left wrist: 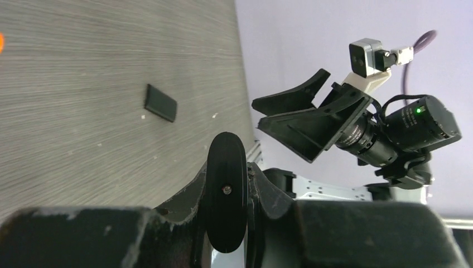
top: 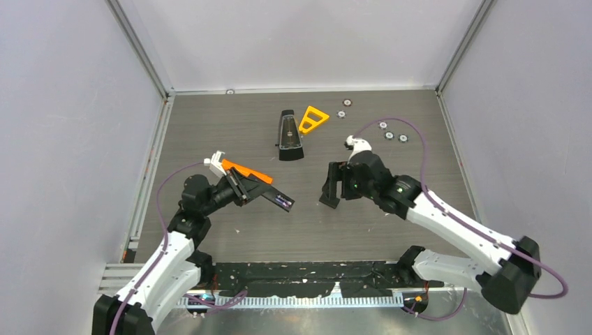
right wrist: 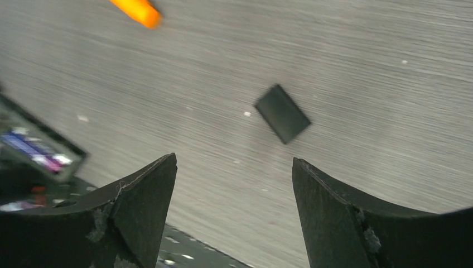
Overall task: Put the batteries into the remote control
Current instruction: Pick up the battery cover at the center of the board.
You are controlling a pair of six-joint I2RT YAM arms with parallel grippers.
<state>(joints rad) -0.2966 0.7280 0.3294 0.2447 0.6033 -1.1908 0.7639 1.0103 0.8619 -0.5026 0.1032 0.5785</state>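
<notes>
My left gripper point(top: 246, 187) is shut on the remote control point(top: 274, 198), a slim black bar held above the table and pointing toward the right arm. In the left wrist view point(left wrist: 227, 177) the remote point(left wrist: 226, 195) shows end-on between the fingers. Purple-blue batteries point(top: 283, 202) lie in its open compartment; they also show in the right wrist view point(right wrist: 33, 151). My right gripper point(top: 334, 187) is open and empty, a short way right of the remote's end, jaws wide apart point(right wrist: 231, 163). A small black cover piece point(right wrist: 282, 113) lies flat on the table beyond it, also in the left wrist view point(left wrist: 160, 102).
A wider tapered black case point(top: 288, 135) and a yellow triangle point(top: 313, 118) lie at the back middle. An orange flat tool point(top: 249, 172) lies behind my left gripper. Several small silver discs point(top: 389, 135) are scattered at the back right. Grey walls enclose the table.
</notes>
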